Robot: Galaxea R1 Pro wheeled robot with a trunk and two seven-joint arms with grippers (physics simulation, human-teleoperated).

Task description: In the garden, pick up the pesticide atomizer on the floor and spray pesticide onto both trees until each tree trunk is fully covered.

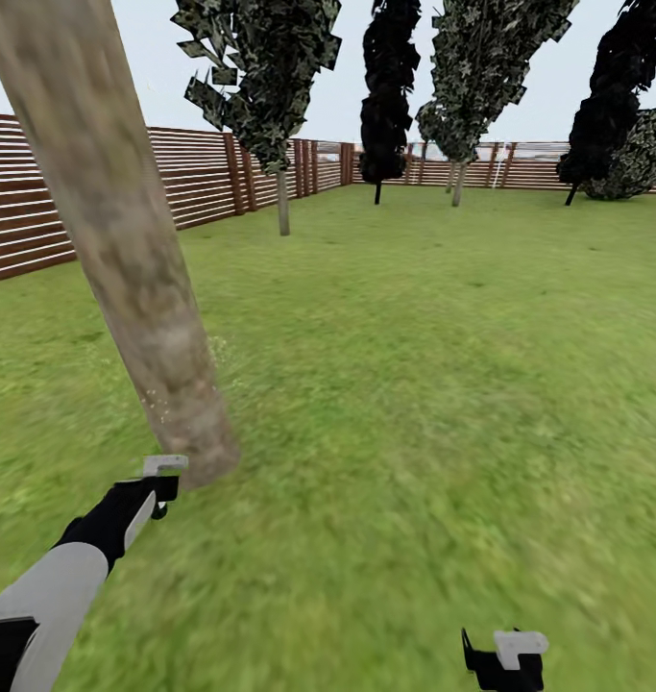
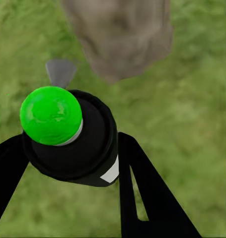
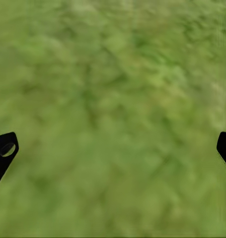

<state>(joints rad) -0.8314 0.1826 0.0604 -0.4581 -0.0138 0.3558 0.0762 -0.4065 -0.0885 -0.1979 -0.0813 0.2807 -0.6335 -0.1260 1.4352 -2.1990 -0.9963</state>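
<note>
The pesticide atomizer (image 2: 68,141) is a black bottle with a bright green round cap, and the two black fingers of my left gripper (image 2: 70,158) are shut on it. A small grey piece (image 2: 60,72) sticks out past the cap toward the tree. A thick pale mottled tree trunk (image 1: 126,250) leans across the left of the head view, and my left gripper (image 1: 150,495) sits right beside its base (image 2: 117,34). My right gripper (image 1: 505,654) hangs low at the right over the grass floor (image 1: 414,384), open and holding nothing (image 3: 113,148).
Farther off, two leafy trees with thin pale trunks (image 1: 282,202) (image 1: 457,183) stand near the brown slat fence (image 1: 203,178). Near-black cypresses (image 1: 385,96) (image 1: 606,106) rise at the back. Lawn stretches ahead and to the right.
</note>
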